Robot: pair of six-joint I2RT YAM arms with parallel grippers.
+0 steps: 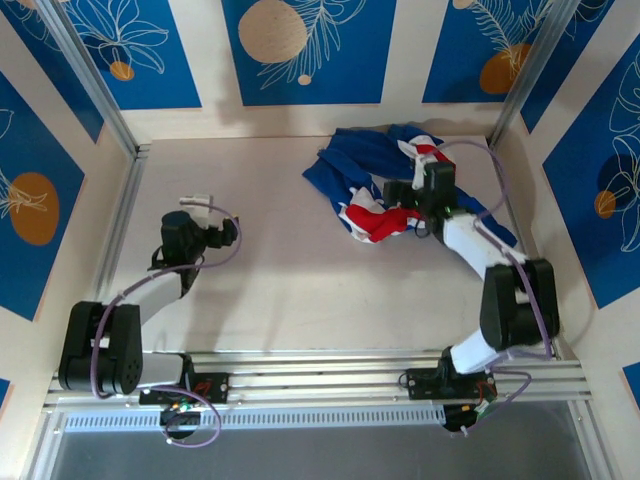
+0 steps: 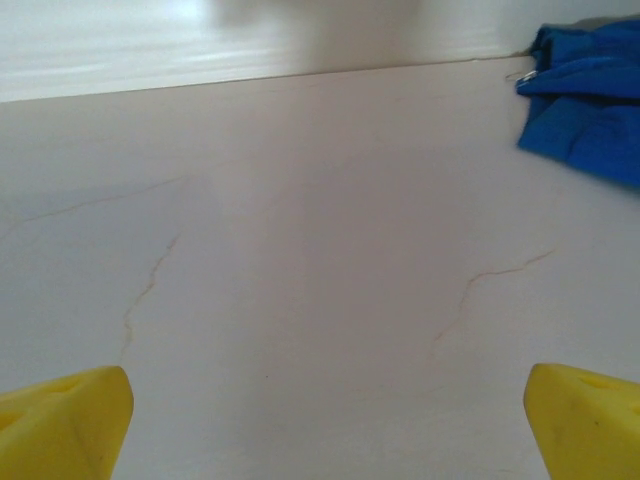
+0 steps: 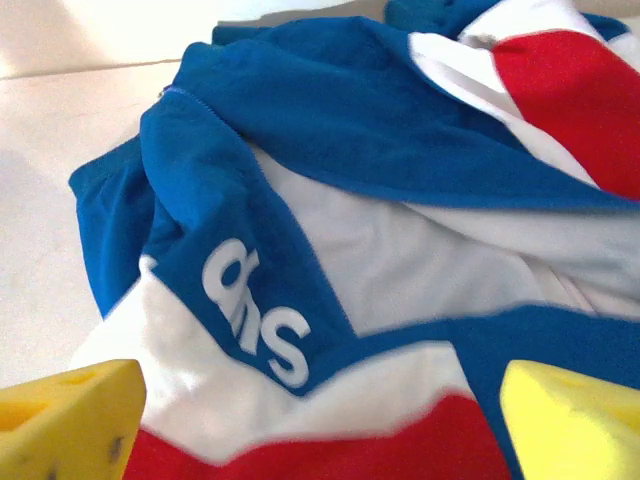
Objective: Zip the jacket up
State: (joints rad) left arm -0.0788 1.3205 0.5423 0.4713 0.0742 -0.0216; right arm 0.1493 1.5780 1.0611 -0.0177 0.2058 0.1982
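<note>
Jacket: the jacket (image 1: pixel 385 170) lies bunched up in a heap on the table (image 1: pixel 280 260), not flat
Right gripper: your right gripper (image 3: pixel 320 430) hangs right over the jacket, its yellow fingers (image 3: pixel 60 420) spread wide, pinching nothing
Left gripper: your left gripper (image 2: pixel 320 420) is well away, left of the jacket, fingers spread wide
Nearer arm: the right one, by a lot
Which way: the cloth lies just under and ahead of the right fingers
Zip line: too crumpled, you cannot tell which way it runs
Next, I think: pull the jacket flat first
</note>
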